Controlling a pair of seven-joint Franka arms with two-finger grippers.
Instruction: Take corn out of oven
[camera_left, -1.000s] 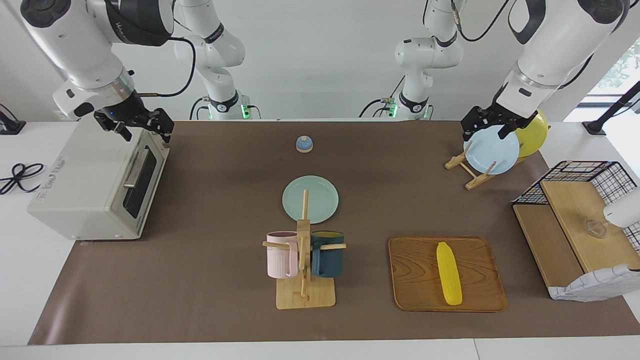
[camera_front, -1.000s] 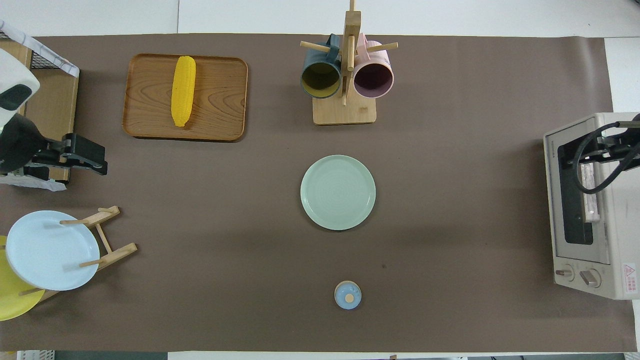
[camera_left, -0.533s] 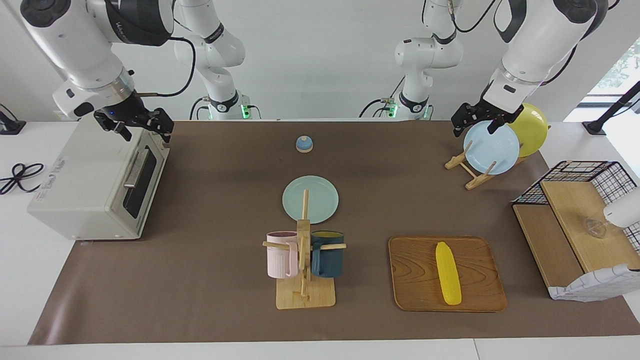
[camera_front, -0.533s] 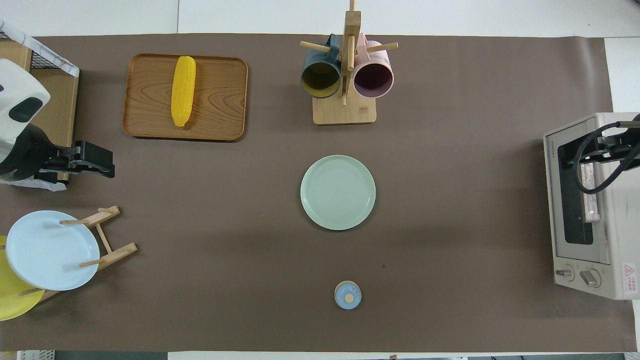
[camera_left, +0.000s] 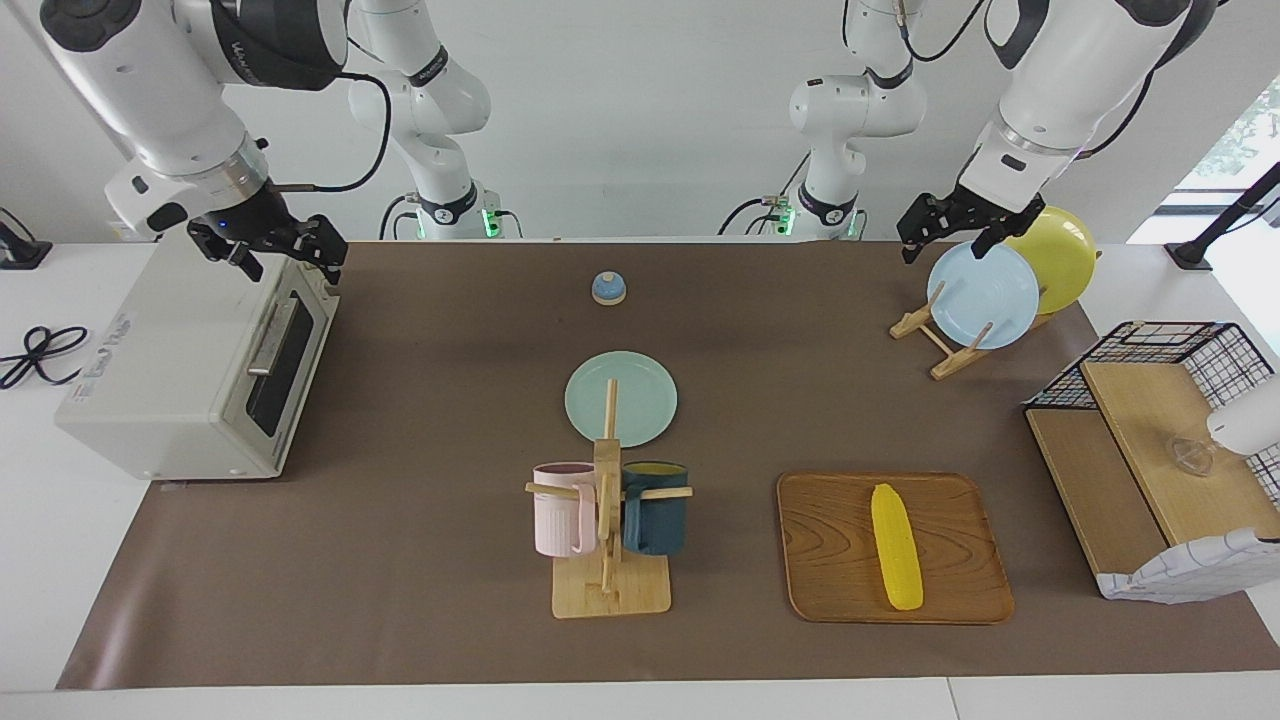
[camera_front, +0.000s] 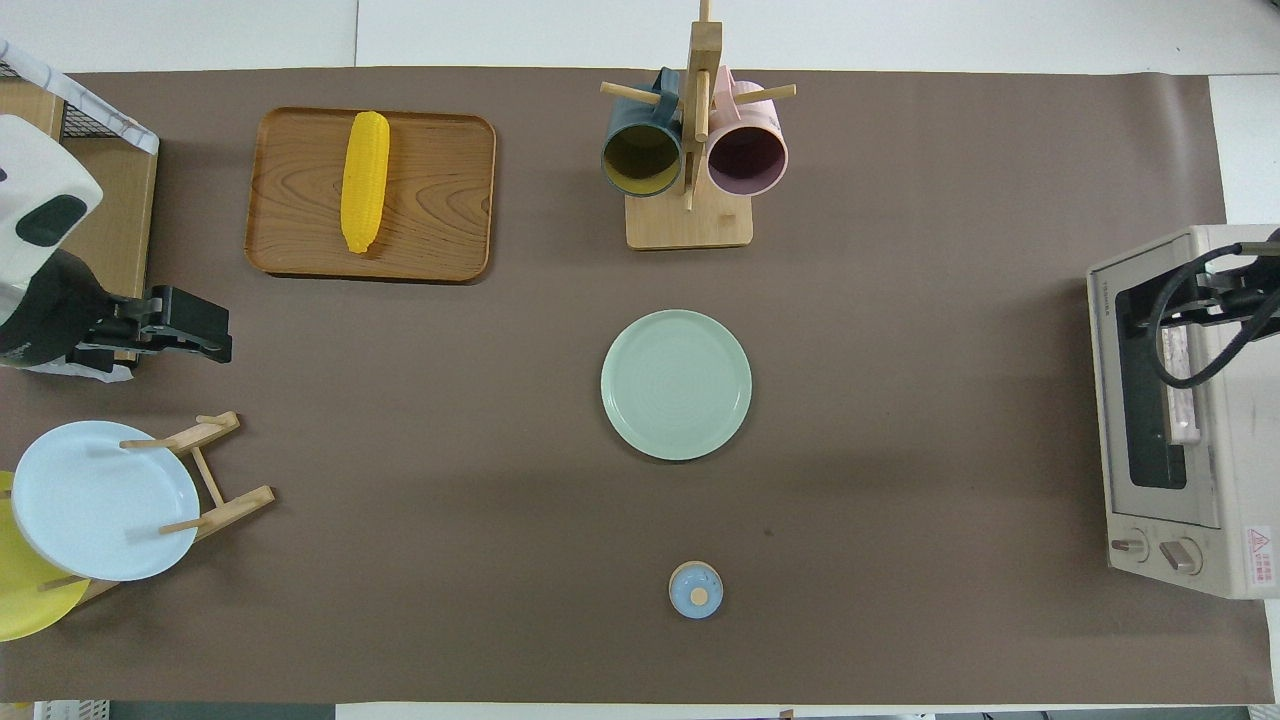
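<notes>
The yellow corn (camera_left: 896, 548) (camera_front: 365, 181) lies lengthwise on a wooden tray (camera_left: 830, 540) (camera_front: 440, 190), toward the left arm's end of the table and farther from the robots than the plate rack. The off-white oven (camera_left: 170, 360) (camera_front: 1240, 420) stands at the right arm's end with its dark glass door closed. My right gripper (camera_left: 280, 255) (camera_front: 1215, 290) hangs open over the oven's top edge by the door, holding nothing. My left gripper (camera_left: 945, 228) (camera_front: 190, 335) is open and empty in the air over the plate rack, well apart from the corn.
A plate rack (camera_left: 945, 345) (camera_front: 215, 480) holds a pale blue and a yellow plate. A green plate (camera_left: 620, 398) (camera_front: 676, 384) lies mid-table. A mug tree (camera_left: 607, 520) (camera_front: 690, 150) carries a pink and a dark blue mug. A small blue bell (camera_left: 608, 288) sits near the robots. A wire shelf (camera_left: 1150, 440) stands at the left arm's end.
My left gripper has drifted a little toward the table's middle, still open and empty. The right arm, the corn and the oven have stayed where they were.
</notes>
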